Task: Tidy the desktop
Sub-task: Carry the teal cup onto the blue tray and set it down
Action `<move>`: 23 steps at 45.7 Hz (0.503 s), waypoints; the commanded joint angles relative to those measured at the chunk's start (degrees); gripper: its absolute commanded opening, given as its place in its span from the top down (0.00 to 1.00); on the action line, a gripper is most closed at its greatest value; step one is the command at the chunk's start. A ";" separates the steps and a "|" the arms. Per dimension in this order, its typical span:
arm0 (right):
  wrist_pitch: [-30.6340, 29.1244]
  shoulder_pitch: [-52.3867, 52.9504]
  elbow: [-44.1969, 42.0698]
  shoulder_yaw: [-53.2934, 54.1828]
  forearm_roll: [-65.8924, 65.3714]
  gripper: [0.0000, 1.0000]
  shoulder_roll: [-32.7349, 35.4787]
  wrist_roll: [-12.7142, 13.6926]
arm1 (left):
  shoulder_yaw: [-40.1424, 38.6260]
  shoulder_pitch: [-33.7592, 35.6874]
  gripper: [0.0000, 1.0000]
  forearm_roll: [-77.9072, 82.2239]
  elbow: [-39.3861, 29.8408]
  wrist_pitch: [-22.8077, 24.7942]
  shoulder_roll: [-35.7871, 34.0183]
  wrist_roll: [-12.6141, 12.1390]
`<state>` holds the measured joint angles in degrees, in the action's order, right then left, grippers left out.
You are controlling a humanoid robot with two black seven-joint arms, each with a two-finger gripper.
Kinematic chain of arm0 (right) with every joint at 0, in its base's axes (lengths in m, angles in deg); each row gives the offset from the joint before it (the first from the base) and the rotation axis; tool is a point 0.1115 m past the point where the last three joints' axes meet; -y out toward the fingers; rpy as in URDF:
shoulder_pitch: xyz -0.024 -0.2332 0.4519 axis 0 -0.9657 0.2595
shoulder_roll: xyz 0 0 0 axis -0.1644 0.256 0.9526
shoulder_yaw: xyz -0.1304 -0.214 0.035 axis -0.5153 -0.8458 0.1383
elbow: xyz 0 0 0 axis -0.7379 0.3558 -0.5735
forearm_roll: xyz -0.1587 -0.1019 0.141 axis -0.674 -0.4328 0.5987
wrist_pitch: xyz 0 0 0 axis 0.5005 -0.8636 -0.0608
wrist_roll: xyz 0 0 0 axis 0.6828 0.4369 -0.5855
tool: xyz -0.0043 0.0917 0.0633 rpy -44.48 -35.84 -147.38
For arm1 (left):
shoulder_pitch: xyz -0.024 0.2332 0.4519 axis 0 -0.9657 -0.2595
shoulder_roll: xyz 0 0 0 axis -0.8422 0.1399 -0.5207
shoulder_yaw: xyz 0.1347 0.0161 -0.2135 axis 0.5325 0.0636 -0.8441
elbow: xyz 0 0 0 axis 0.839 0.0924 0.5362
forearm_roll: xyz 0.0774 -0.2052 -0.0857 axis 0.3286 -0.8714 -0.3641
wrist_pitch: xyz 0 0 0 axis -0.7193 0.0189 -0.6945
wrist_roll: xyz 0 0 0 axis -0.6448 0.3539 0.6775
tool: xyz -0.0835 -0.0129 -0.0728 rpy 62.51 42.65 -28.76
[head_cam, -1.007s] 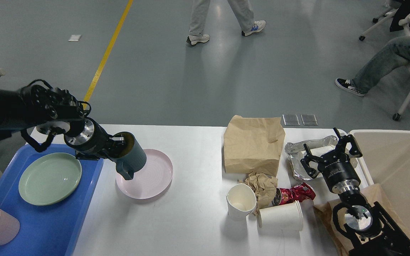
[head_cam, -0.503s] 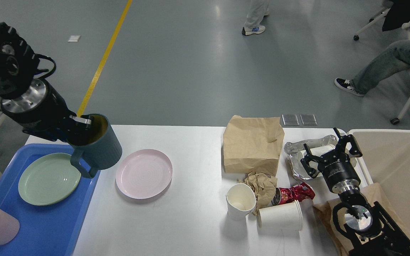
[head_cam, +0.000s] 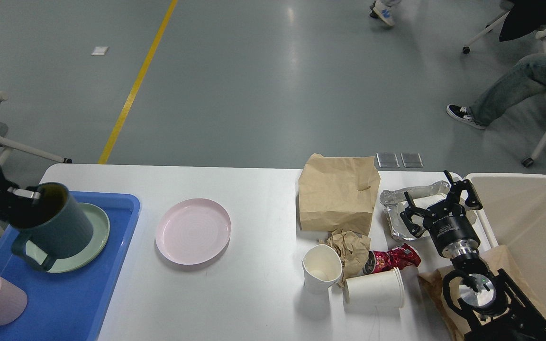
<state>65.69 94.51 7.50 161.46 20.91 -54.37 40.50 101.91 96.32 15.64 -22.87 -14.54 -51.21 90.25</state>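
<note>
Red snack wrapper (head_cam: 393, 258) print unreadable; paper cups (head_cam: 374, 288) unmarked.

No text, label, brand or number can be read. The right gripper (head_cam: 436, 204) carries faint pale lettering on its black body, too small to make out. The crumpled red wrapper (head_cam: 393, 258) shows no legible print.

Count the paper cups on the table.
2. One white paper cup stands upright, dented, beside the crumpled brown paper; the other paper cup lies on its side just right of it. None seems hidden.
</note>
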 commanded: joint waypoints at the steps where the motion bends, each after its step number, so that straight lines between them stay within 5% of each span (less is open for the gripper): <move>1: 0.07 0.00 0.00 0.00 -0.02 0.00 0.00 0.00 | -1.00 -11.68 1.00 6.36 4.62 -7.06 -4.79 2.57; 8: -0.01 0.00 0.00 0.00 -0.02 0.00 0.09 0.00 | -5.30 -26.36 1.00 6.27 12.70 -12.61 -5.41 3.63; 17: -0.01 0.09 0.00 0.00 -0.02 0.00 0.00 0.00 | -18.48 -43.59 1.00 6.98 22.82 -12.88 -6.90 3.36; 23: -0.01 0.00 0.00 0.00 -0.02 0.00 0.00 0.00 | -24.11 -48.96 1.00 9.17 24.67 -13.14 -6.55 3.28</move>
<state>65.72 94.51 7.50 161.46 20.91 -54.37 40.50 82.27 51.54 23.07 0.13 -27.45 -57.96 93.61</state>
